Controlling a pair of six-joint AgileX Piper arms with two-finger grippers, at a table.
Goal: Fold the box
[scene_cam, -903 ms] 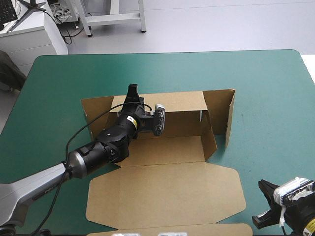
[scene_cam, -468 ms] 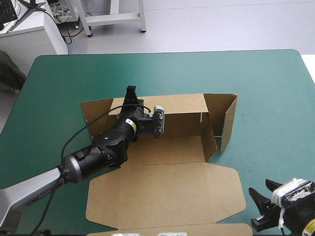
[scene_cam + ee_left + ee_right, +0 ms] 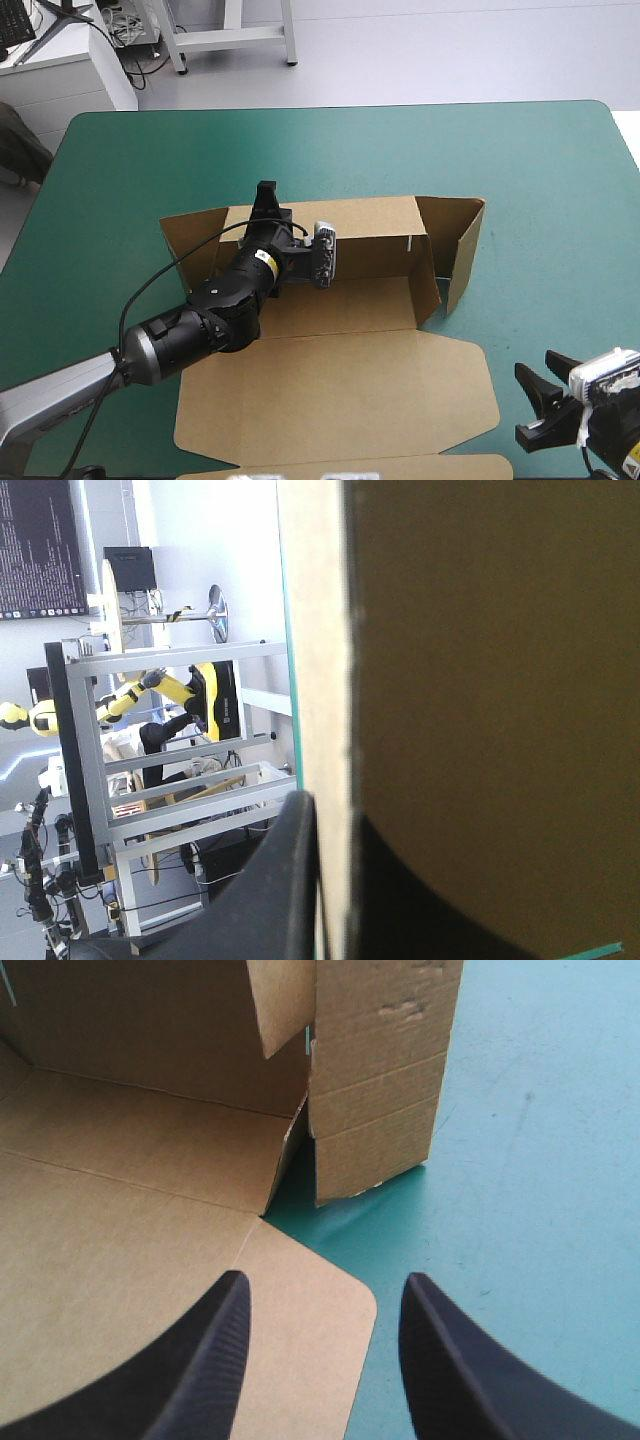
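At table centre on the teal-green cover (image 3: 540, 170), my left gripper (image 3: 266, 195) of black fin fingers pinches the far wall of the cut brown board box (image 3: 340, 385), nudged toward 6 o'clock since just before. My right gripper (image 3: 550, 400), spread wide, has barely moved, leaving the upright end flap (image 3: 464, 248) untucked.

The teal-green table (image 3: 540, 180) has rounded corners at its far edge.
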